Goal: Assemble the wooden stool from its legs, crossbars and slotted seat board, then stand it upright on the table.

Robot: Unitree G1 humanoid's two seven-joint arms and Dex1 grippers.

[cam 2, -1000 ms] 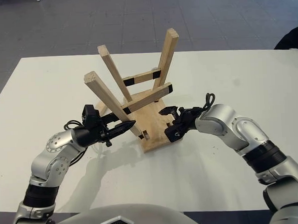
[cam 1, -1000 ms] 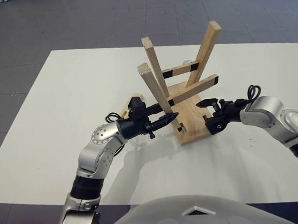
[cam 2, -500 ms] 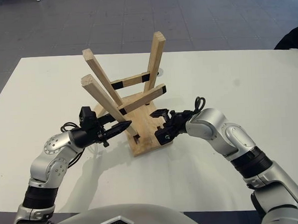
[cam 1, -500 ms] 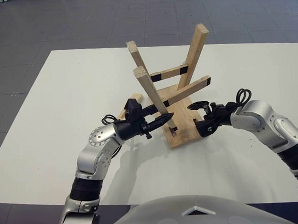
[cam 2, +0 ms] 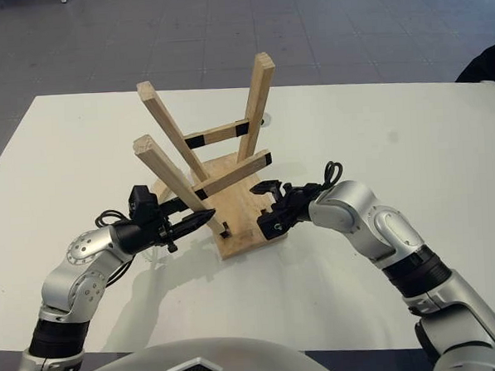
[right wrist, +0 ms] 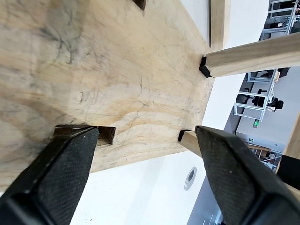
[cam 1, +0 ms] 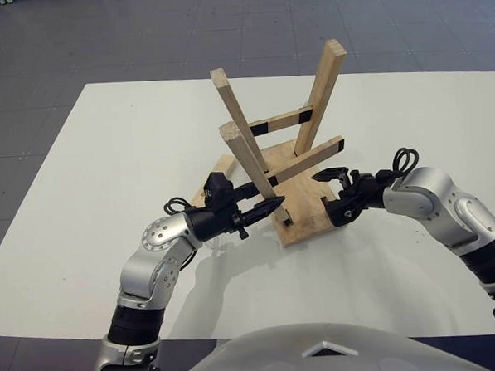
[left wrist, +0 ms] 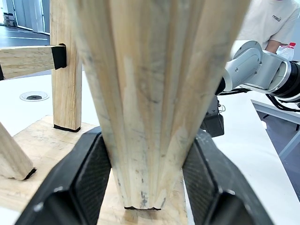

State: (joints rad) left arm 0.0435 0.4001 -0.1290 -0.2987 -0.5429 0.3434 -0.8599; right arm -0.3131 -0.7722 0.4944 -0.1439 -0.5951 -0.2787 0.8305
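Slid the upside-down stool (cam 1: 308,160) left on the table (cam 1: 129,142), seat board (cam 1: 307,217) flat on it. Held the near leg (cam 1: 246,156) tight in the left gripper (cam 1: 269,197). Kept the right gripper (cam 1: 327,198) wide open at the board's edge.

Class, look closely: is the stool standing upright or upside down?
Upside down: seat board down on the table, legs pointing up.

Bright, even light from above fills the scene. The white rectangular table (cam 1: 105,160) looks evenly lit, with a soft-edged grey shadow near and left of the pale wooden seat board (cam 1: 306,218).
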